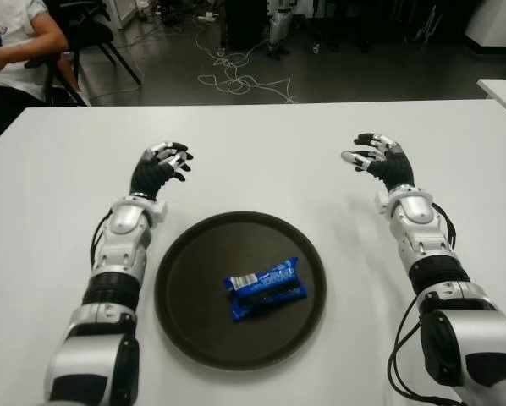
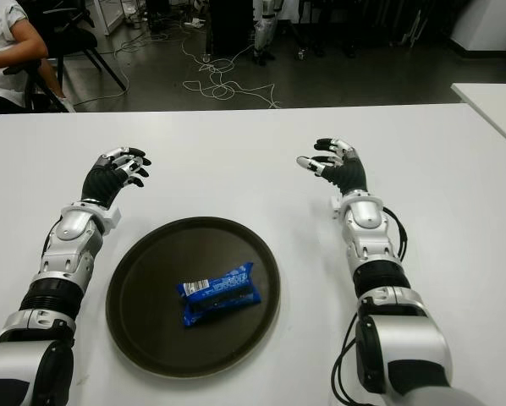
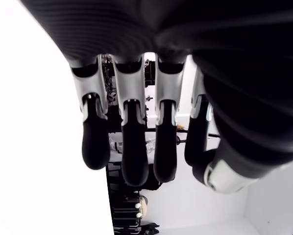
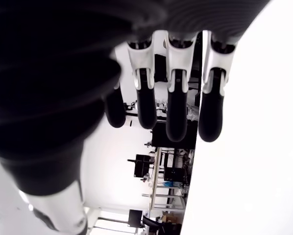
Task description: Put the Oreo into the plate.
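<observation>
On the white table (image 1: 261, 161) the blue Oreo pack (image 1: 265, 288) lay inside the dark round plate (image 1: 185, 296), left hand (image 1: 160, 166) and right hand (image 1: 380, 158) both relaxed, loosely spread and empty.

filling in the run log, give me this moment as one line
oreo pack: lying in plate | left hand: open, left of plate | right hand: open, right of plate | table

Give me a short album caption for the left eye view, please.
Blue Oreo pack lying in the dark round plate, with the left hand and right hand open and empty on either side.
</observation>
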